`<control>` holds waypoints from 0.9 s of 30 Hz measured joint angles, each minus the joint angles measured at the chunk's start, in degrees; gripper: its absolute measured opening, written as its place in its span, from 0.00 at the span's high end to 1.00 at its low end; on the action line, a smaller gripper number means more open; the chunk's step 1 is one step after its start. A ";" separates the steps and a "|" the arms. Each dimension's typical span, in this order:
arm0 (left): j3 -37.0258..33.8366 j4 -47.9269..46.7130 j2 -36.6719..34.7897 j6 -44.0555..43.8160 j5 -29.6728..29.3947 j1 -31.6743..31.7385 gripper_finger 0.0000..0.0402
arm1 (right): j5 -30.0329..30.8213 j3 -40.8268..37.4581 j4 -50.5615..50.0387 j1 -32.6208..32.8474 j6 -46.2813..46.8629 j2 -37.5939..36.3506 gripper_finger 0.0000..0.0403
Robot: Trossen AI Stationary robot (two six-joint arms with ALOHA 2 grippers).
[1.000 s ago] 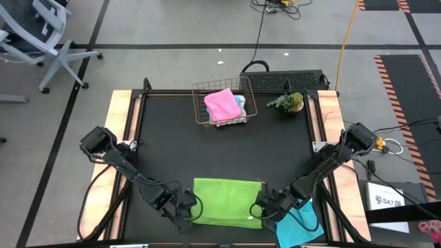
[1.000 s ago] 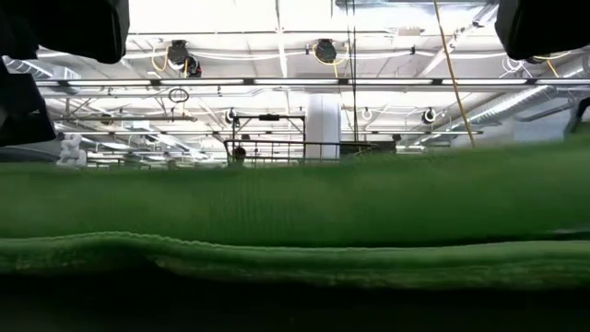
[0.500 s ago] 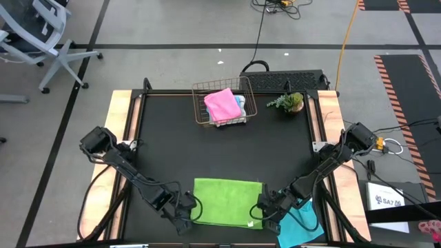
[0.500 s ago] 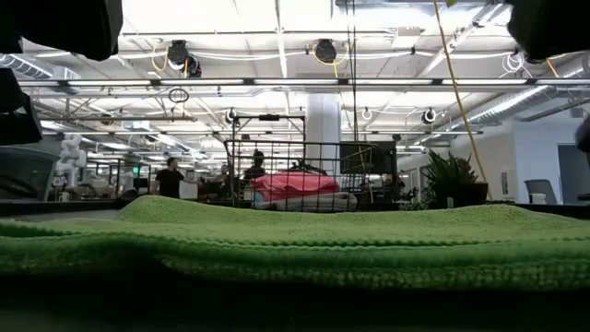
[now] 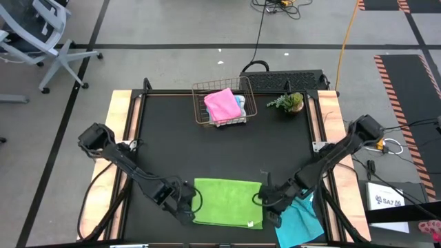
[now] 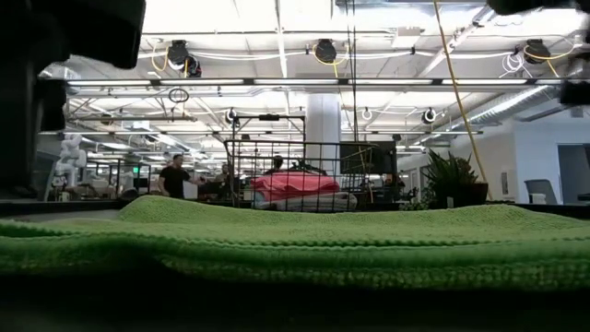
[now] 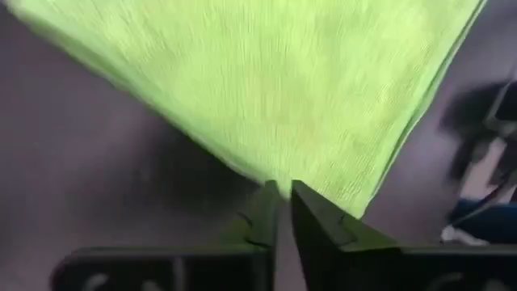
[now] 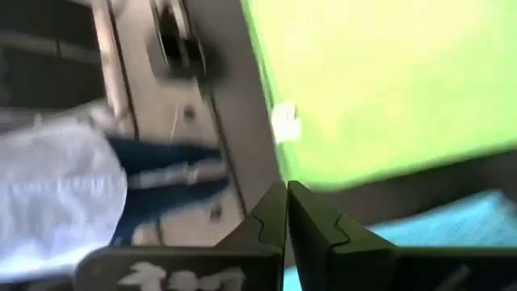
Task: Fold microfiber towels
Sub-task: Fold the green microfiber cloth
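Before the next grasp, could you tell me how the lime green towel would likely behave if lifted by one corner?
The lime green towel would probably droop limply: in the low view its surface lies in soft ripples. It looks light, being thin cloth flat on the table. Its looped pile suggests it would not slip easily.

A fuzzy, napped pile is shown by the lime green square microfibre cloth point(image 5: 227, 202), its weave seen as fine ribs in the left wrist view point(image 7: 275, 89). The same soft cloth is seen in the folded pink towel point(image 5: 222, 105) and the cyan-blue towel point(image 5: 301, 222). Thin, shiny copper-coloured metal wire is what the open basket point(image 5: 200, 103) is made of. The black table top point(image 5: 220, 151) is matt and smooth, edged by pale bare wood strips point(image 5: 120, 131). The dark gripper fingers point(image 7: 311, 230) look like matt hard plastic.
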 joint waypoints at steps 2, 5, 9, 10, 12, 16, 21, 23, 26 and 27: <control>0.00 0.05 -1.84 1.06 -2.16 0.51 0.97 | 5.15 0.00 -0.63 -0.35 -1.40 -1.70 0.99; 0.02 -0.08 -3.31 2.07 -7.68 1.51 0.98 | 10.28 0.02 -1.36 -1.05 -4.19 -2.19 1.00; 0.02 -0.20 -3.25 3.62 -11.24 3.44 0.99 | 13.00 0.02 -1.15 -2.82 -7.03 -0.42 1.00; 0.02 0.12 -2.82 4.23 -11.31 4.01 0.99 | 13.55 0.02 -1.25 -3.34 -7.62 0.21 1.00; 0.02 0.20 -1.83 4.99 -11.33 5.09 0.99 | 14.24 0.02 -1.19 -4.36 -8.89 1.38 1.00; 0.07 0.44 -0.59 5.46 -10.15 6.65 0.99 | 14.29 0.02 -1.79 -6.14 -9.29 3.65 1.00; 0.01 -1.10 0.88 5.49 -9.17 7.54 0.99 | 14.21 0.00 -3.05 -7.28 -9.41 5.62 1.00; 0.01 -2.20 1.39 5.54 -9.09 7.96 0.99 | 14.18 0.00 -4.32 -7.49 -9.42 6.70 1.00; 0.00 -2.14 2.30 5.73 -9.11 8.71 0.99 | 14.05 0.02 -5.27 -7.71 -9.30 8.24 1.00; 0.00 -2.33 2.51 5.86 -9.15 8.90 0.99 | 14.02 0.02 -5.96 -7.72 -9.30 8.80 1.00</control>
